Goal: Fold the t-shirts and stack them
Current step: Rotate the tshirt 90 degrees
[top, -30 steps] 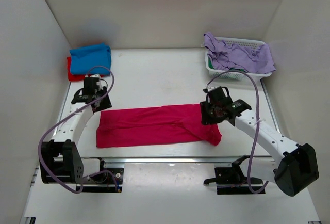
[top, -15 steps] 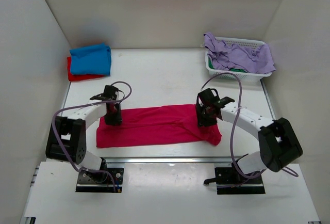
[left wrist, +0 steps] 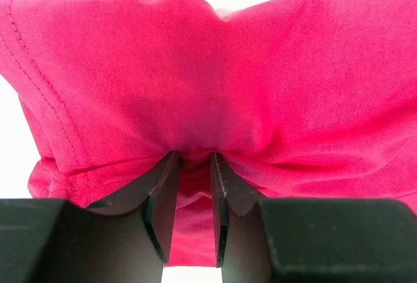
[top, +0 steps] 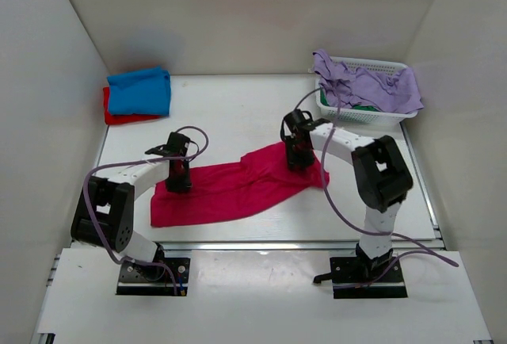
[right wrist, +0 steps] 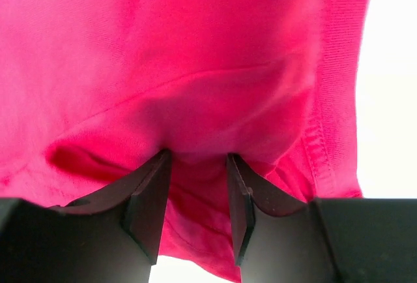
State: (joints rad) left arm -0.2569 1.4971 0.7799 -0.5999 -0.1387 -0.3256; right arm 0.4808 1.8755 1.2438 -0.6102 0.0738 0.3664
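The crimson-pink t-shirt [top: 230, 189] lies folded long across the table's middle, its right end dragged toward the back. My left gripper [top: 177, 177] is part open on its upper left edge; the left wrist view shows cloth [left wrist: 215, 87] bunched between the jaws [left wrist: 193, 165]. My right gripper [top: 297, 154] is part open on the shirt's upper right end; the right wrist view shows a fold [right wrist: 215, 94] pinched between the jaws [right wrist: 195, 165]. A folded blue shirt [top: 139, 90] lies on a red one [top: 119, 114] at the back left.
A white slatted basket [top: 341, 106] with lilac cloth [top: 364, 82] spilling over it stands at the back right. White walls enclose the table on three sides. The table's metal front rail [top: 261, 242] runs just before the shirt.
My right gripper has moved left and toward the back, dragging the shirt's right end with it. My left gripper came onto the shirt's left edge and stayed there.
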